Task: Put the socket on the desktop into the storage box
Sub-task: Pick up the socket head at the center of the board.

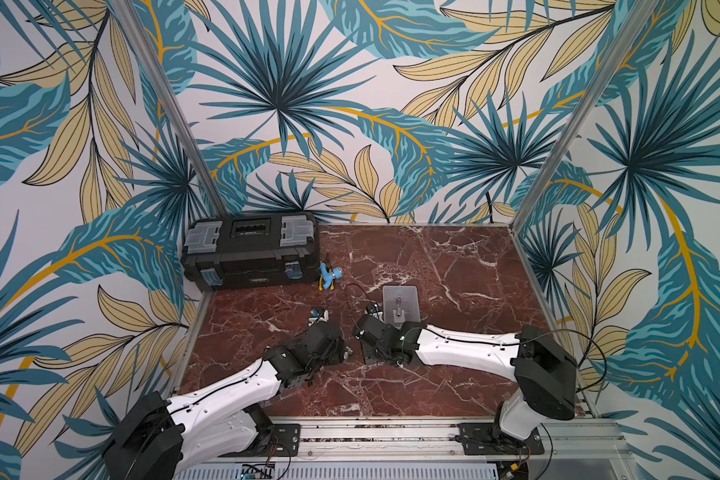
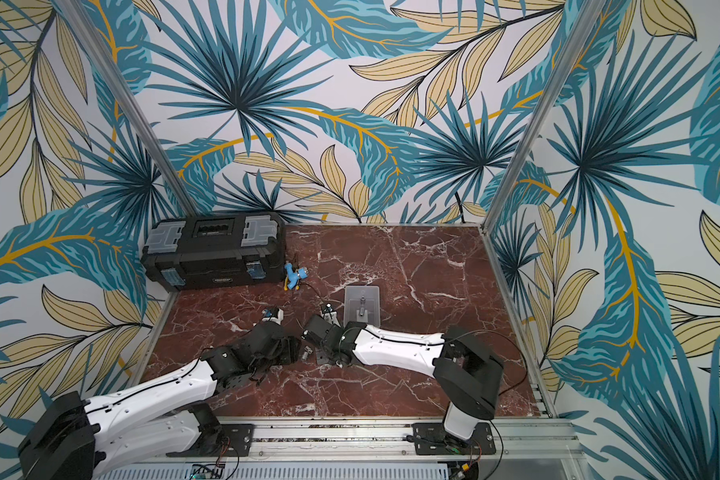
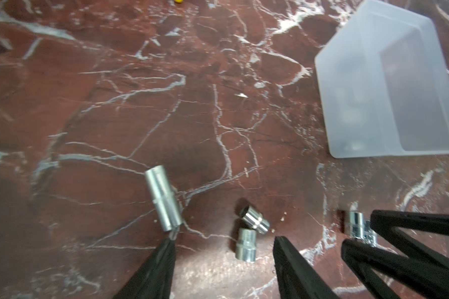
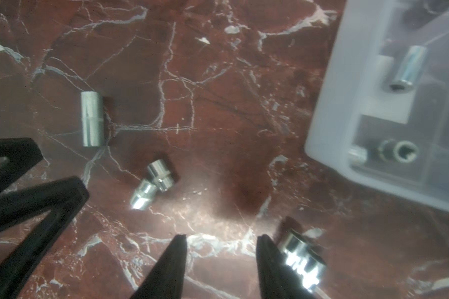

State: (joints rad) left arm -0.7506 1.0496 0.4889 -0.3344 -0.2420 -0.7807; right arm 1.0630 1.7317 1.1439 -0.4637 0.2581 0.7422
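Main worry from here: shoving instead of grabbing. Seeing the left gripper (image 3: 224, 240) spread wide down near the desktop (image 3: 114, 116), pinching nothing, with two short sockets (image 3: 246, 247) lying between the fingers and touching each other. Likely to catch both at once if closed now, or to squirt one out sideways. Also got one fingertip (image 3: 163, 259) close to the long socket (image 3: 162, 199), so easy to set that rolling.

Same story on the right gripper (image 4: 222, 236): spread, nothing in it, and the fat socket (image 4: 301, 256) just outside one finger, not between. Needs a sideways shift before closing, or else just a shove. Worth minding how near the two grippers sit to each other too, easy to clip fingers.

Counting four sockets out on the desktop, all near the box (image 4: 329, 116), and a few already inside it.

On materials: shiny chromed steel cylinders, the short ones stepped down to a narrower neck, the long one a plain tube. Hard, slick and round, so bound to roll on that glossy red-brown marble-look top with white veins. Box in frosted see-through plastic, thin walls, rounded corners, probably light enough to slide if bumped. Fingers matte black, tapering to narrow tips, so not much contact on a curved surface.
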